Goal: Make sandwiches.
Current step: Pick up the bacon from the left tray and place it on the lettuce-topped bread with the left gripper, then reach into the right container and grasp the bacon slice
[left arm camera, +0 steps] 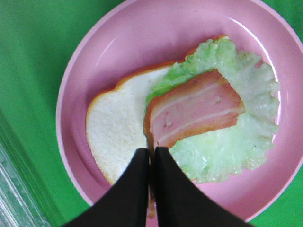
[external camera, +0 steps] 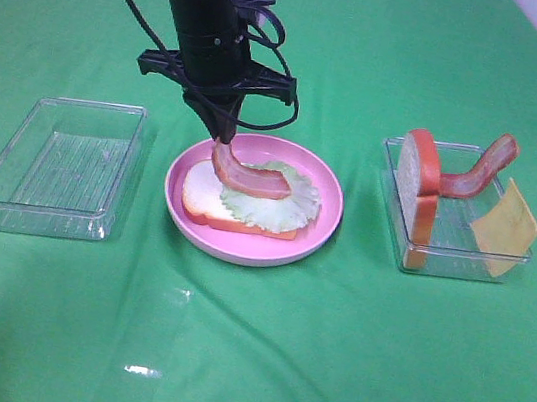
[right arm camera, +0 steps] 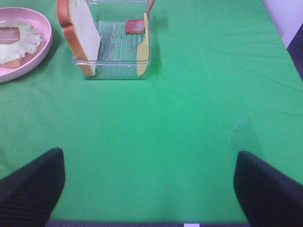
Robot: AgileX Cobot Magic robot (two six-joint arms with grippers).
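On the left of the green cloth (external camera: 245, 359), the left tray (external camera: 44, 216) is sitting with no food in it. Nothing to fetch there.

In the middle, the pink plate (external camera: 317, 231) is carrying the sandwich in progress. A bread slice (external camera: 200, 201) is lying flat as the base and lettuce (external camera: 288, 204) is lying on top of it, spilling toward the plate's right side. A bacon strip (external camera: 252, 178) is draping across the lettuce. Its far end is resting on the leaf and its near end is lifting up into the left gripper (left arm camera: 151, 156), whose fingers are pressed together on that end. So the bacon is touching down but not yet let go.

On the right, the right tray (external camera: 441, 265) is holding the leftovers. A second bread slice (external camera: 418, 183) is standing on edge, a second bacon strip (external camera: 486, 168) is arching over the rim, and a cheese square (external camera: 505, 231) is leaning at the tray's right wall. The right gripper (right arm camera: 149, 189) is hanging over bare cloth near that tray, fingers spread wide and gripping nothing.

Judging progress: roughly halfway. Base, lettuce and first bacon are in place. Release, second bacon, cheese and top slice are looking undone.
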